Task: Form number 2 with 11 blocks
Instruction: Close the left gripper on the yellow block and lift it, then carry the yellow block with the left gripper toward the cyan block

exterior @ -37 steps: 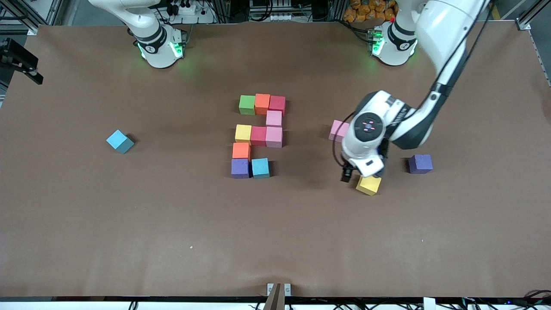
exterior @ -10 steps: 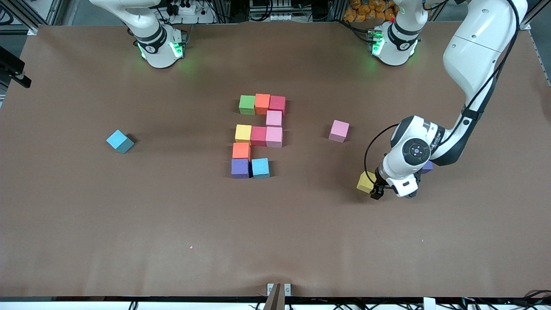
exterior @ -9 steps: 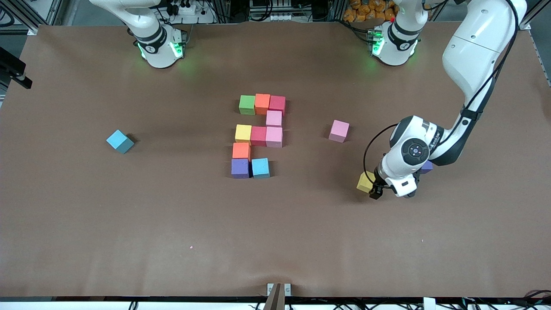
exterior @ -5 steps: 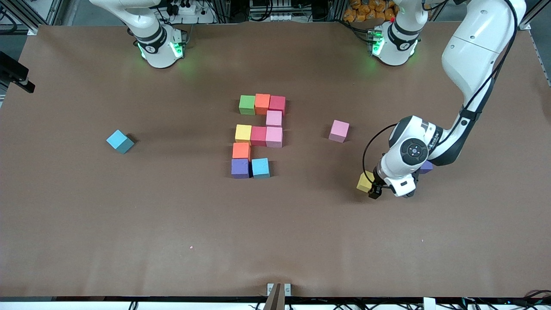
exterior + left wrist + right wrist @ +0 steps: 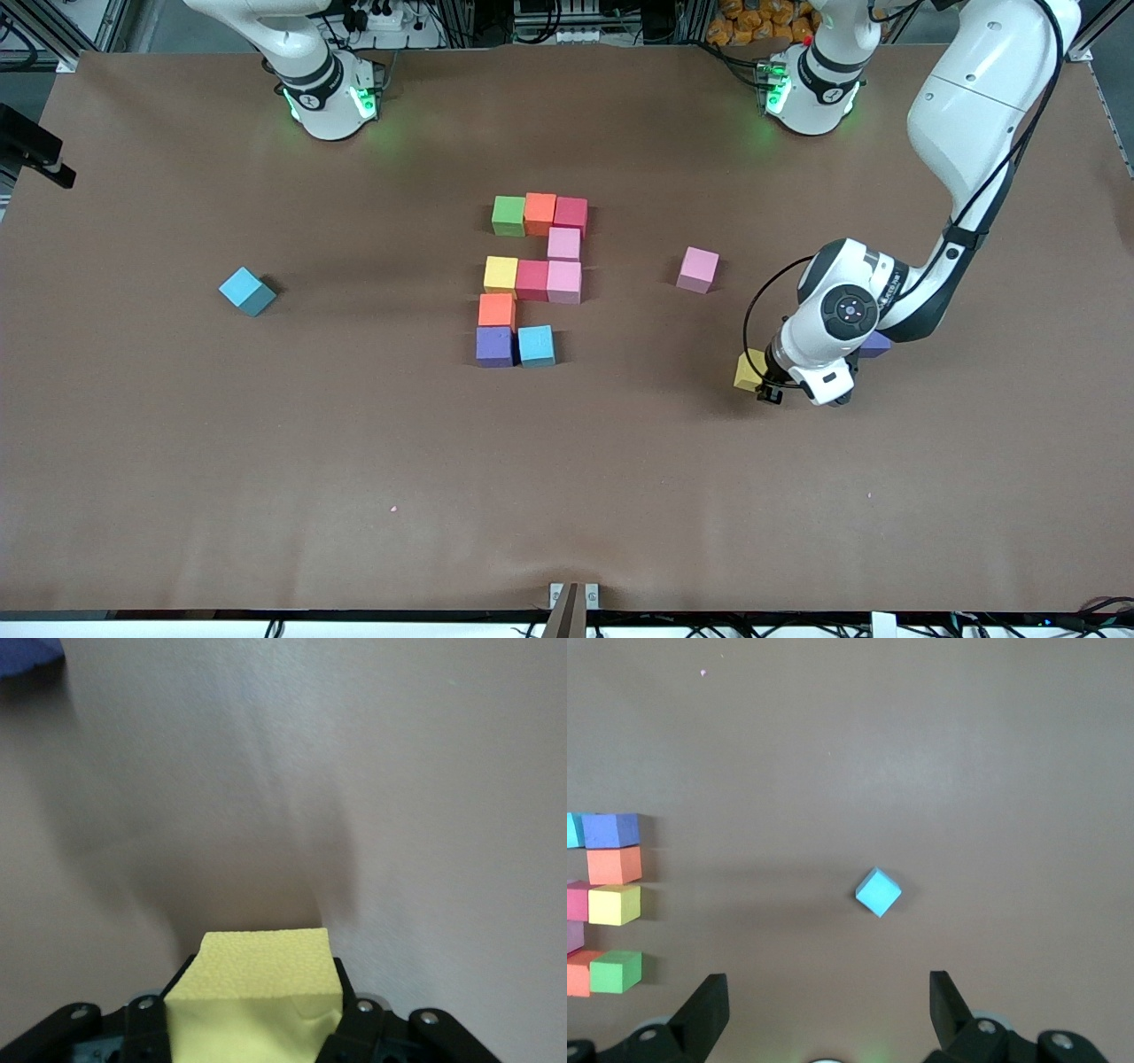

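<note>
Two claws: the left claw (image 5: 767, 390) grips a yellow block (image 5: 257, 992) on the surface (image 5: 354, 461); the right claw (image 5: 828, 1010), fingers spread wide, waits high over a loose blue block (image 5: 878, 891).

Left tool (image 5: 769, 383) low, fingers clamped together; right tool (image 5: 828, 1014) waits spread, raised.

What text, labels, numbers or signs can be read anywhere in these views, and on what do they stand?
No printed text is readable in any view.
The blocks, such as the yellow block in the left gripper, have plain faces without marks.
The only number-like shape is the unfinished number 2 laid out in blocks on the table.
</note>
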`<move>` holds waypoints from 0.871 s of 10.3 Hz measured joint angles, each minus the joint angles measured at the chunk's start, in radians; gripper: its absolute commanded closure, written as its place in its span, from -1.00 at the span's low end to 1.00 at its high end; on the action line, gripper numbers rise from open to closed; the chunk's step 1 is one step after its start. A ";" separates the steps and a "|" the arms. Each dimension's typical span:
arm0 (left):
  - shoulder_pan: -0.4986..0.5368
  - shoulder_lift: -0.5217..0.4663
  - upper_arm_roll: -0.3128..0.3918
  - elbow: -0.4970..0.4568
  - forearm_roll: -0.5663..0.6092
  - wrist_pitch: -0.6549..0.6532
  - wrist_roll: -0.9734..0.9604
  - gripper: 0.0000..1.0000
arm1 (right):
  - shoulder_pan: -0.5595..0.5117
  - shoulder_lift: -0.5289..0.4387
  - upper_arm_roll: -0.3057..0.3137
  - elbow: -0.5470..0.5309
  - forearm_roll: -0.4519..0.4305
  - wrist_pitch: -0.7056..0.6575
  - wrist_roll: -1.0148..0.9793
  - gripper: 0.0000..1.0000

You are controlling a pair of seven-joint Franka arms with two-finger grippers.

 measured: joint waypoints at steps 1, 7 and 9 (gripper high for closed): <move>-0.028 0.000 -0.004 0.018 0.000 -0.006 -0.052 0.31 | -0.001 0.000 0.000 0.000 0.000 -0.005 0.005 -1.00; -0.300 0.086 -0.001 0.277 -0.100 -0.217 -0.313 0.28 | -0.003 0.007 0.006 0.000 0.000 -0.006 0.006 -1.00; -0.350 0.132 -0.001 0.343 -0.103 -0.223 -0.404 0.27 | -0.003 0.008 0.005 0.000 0.000 -0.006 0.006 -1.00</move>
